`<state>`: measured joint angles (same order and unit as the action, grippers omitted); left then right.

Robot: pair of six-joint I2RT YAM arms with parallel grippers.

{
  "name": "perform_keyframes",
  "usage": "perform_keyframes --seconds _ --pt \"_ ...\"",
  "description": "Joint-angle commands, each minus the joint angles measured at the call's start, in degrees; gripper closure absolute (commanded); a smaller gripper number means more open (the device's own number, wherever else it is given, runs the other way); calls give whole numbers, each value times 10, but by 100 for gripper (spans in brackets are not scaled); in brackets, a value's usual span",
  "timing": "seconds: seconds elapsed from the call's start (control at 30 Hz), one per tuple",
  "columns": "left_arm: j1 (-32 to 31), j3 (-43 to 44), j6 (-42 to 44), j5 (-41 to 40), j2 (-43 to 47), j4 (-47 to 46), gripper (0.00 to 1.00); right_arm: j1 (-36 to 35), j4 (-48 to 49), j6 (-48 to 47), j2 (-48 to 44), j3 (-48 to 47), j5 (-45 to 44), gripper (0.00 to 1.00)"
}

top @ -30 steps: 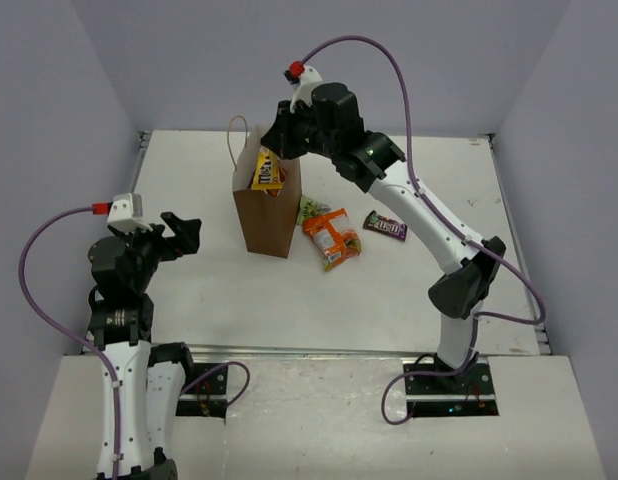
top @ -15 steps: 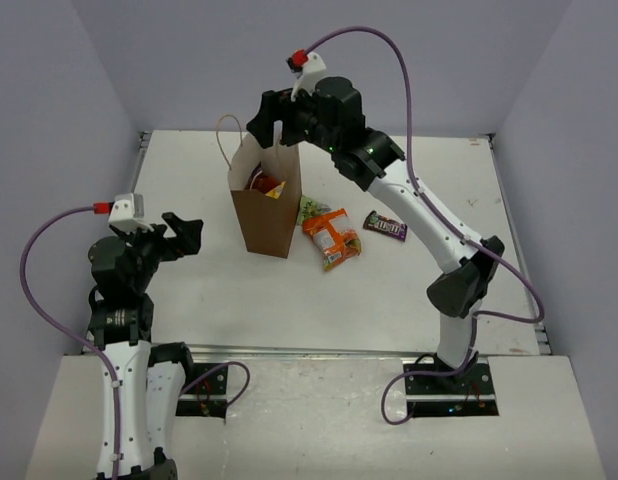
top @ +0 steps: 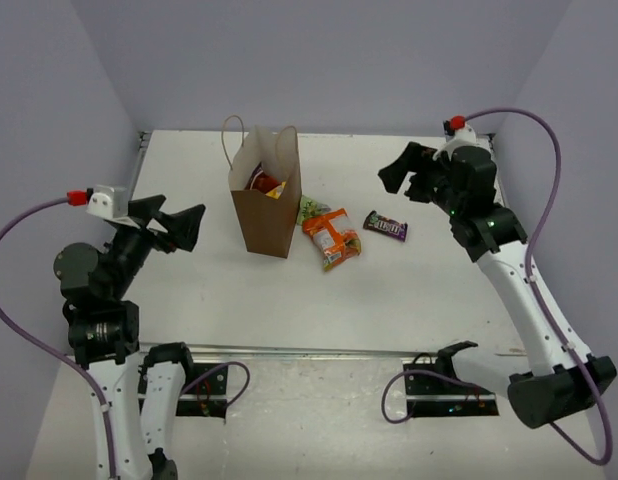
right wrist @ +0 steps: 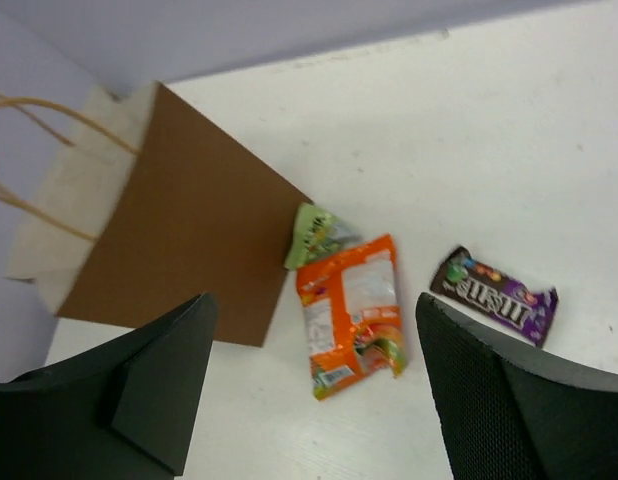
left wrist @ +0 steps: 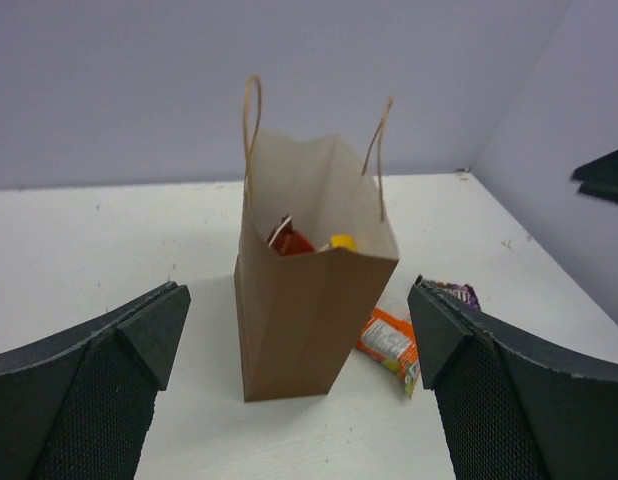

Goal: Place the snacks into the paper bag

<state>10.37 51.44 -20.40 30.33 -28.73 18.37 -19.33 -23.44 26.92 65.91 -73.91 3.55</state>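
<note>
The brown paper bag stands upright with its mouth open. A red packet and a yellow packet show inside it. On the table to its right lie a green packet, an orange packet and a dark brown candy packet. My right gripper hangs open and empty in the air, right of the dark brown packet; its wrist view looks down on the orange packet. To the left of the bag my left gripper is open and empty, pointing at the paper bag.
The bag's two loop handles stand up above its mouth. Grey walls close the table on the left, back and right. Bare white tabletop lies between the packets and the arm bases.
The right gripper opened over the bag and the yellow packet dropped in. It then swung away right, empty. The left arm shifted slightly.
</note>
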Motion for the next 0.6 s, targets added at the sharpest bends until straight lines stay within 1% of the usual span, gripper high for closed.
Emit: perform_keyframes --seconds 0.0,0.1,0.13,0.17,0.23,0.27,0.3,0.37,0.43,0.57 --pt "0 80 -11 61 -53 -45 0 50 -45 40 57 79 19 16" --pt "1 140 -38 83 -109 -66 0 96 -50 77 107 118 35 15" --pt "0 157 -47 93 -140 -68 0 107 -46 95 120 125 42 15" --pt "0 190 -51 98 -155 -69 0 128 -39 107 133 132 59 15" --pt "-3 220 -53 101 -191 -72 0 148 -11 143 159 157 85 15" --pt "-10 248 -53 99 -202 -72 0 166 18 156 166 174 99 16" --pt "-16 261 -53 91 -214 -71 0 173 31 170 175 179 127 16" --pt "-26 283 -53 79 -249 -65 0 182 59 215 204 184 139 16" --pt "-46 299 -52 55 -278 -62 0 188 75 253 232 183 146 15" --pt "-89 295 -46 11 -306 -60 0 189 100 296 272 164 138 15"
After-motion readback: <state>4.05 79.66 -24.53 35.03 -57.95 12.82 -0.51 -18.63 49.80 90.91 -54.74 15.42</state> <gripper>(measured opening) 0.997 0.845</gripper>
